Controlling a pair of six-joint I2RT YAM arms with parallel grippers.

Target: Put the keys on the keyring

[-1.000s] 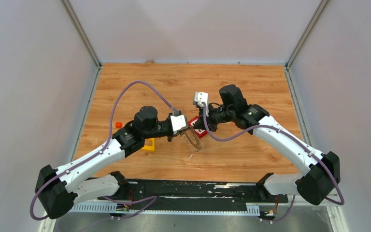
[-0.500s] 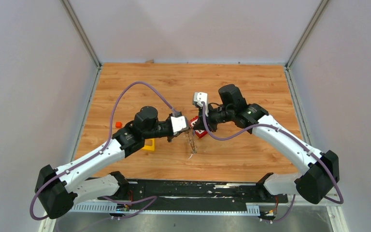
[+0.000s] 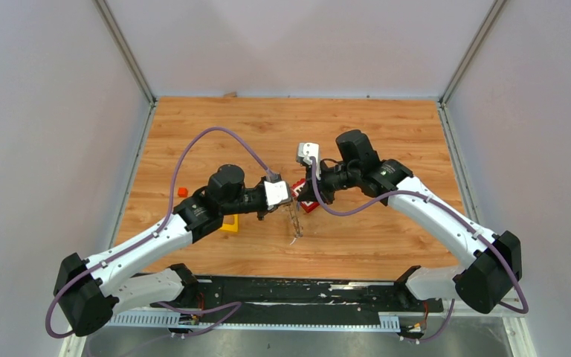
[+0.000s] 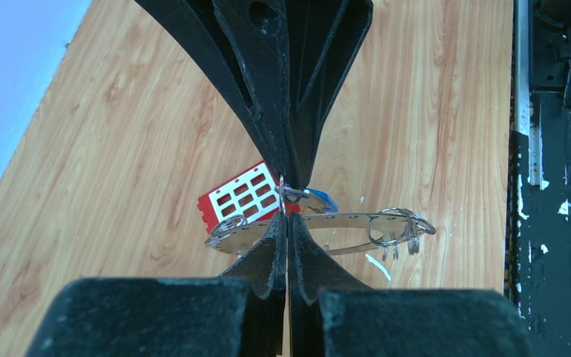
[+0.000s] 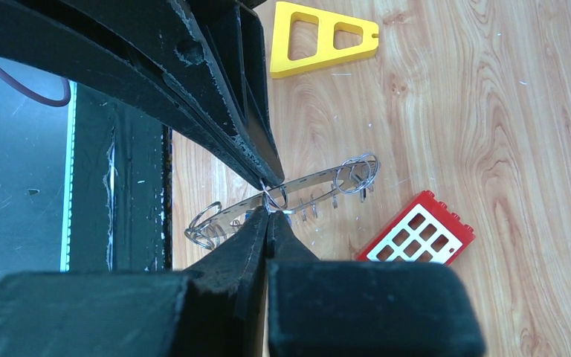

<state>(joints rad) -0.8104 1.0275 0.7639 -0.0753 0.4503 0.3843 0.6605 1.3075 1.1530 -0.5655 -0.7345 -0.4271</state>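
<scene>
The keyring (image 4: 357, 220) is a thin grey metal band with holes and small silvery rings. It hangs above the table between both grippers and also shows in the top view (image 3: 295, 222) and the right wrist view (image 5: 320, 181). My left gripper (image 4: 288, 221) is shut on the band's edge. My right gripper (image 5: 268, 211) comes from the opposite side, tip to tip with the left. It is shut on the small ring of the blue-headed key (image 4: 323, 199), right at the band. The black-headed key is out of view.
A red block with white squares (image 5: 418, 234) lies on the wood just beyond the keyring. A yellow triangular frame (image 5: 321, 36) lies to the left, by my left arm (image 3: 193, 216). A small orange bit (image 3: 182, 191) sits near the left edge.
The keyring has swung from a tilted, open view to nearly edge-on in the top view. The left gripper has stayed about where it was.
</scene>
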